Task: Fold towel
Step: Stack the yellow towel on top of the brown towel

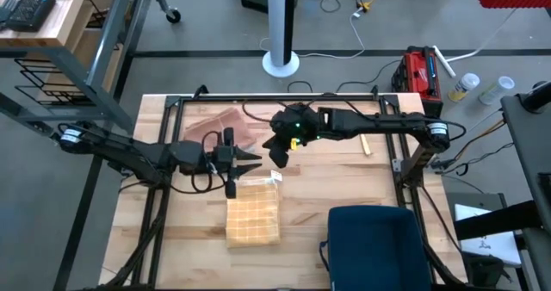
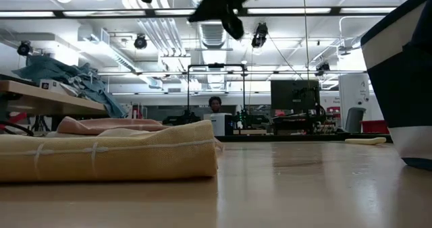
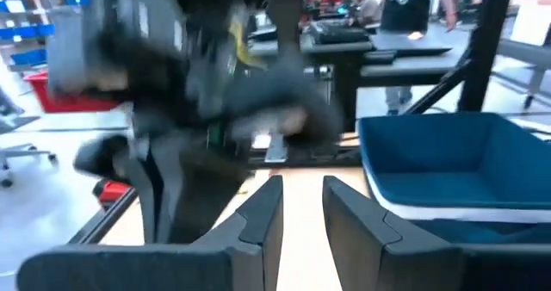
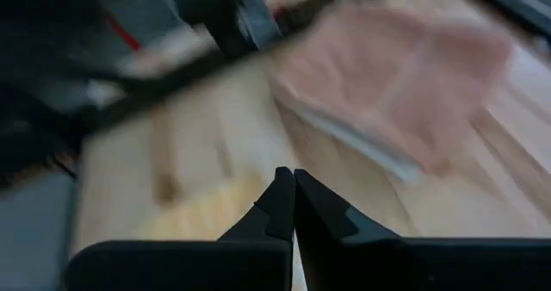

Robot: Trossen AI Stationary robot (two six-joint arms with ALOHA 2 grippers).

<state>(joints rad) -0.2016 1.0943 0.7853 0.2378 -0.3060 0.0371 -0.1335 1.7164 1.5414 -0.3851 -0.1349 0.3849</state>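
Observation:
A yellow checked towel (image 1: 254, 213) (image 2: 108, 157) lies folded flat on the wooden table, near its middle. My left gripper (image 1: 256, 164) (image 3: 301, 207) hovers above the towel's far edge, pointing level toward the table's right. It is open by a narrow gap with nothing between its fingers. My right gripper (image 1: 280, 157) (image 4: 294, 189) hangs just beyond it on the far side, slanting down. Its fingers are shut on nothing. Both grippers are clear of the towel.
A pink cloth (image 1: 219, 123) (image 4: 396, 76) lies folded flat at the table's far left, behind the yellow towel. A blue bin (image 1: 374, 239) (image 3: 448, 162) stands at the near right. A small pale stick (image 1: 365, 145) lies at the far right. Black frame rails (image 1: 396, 166) border the work area.

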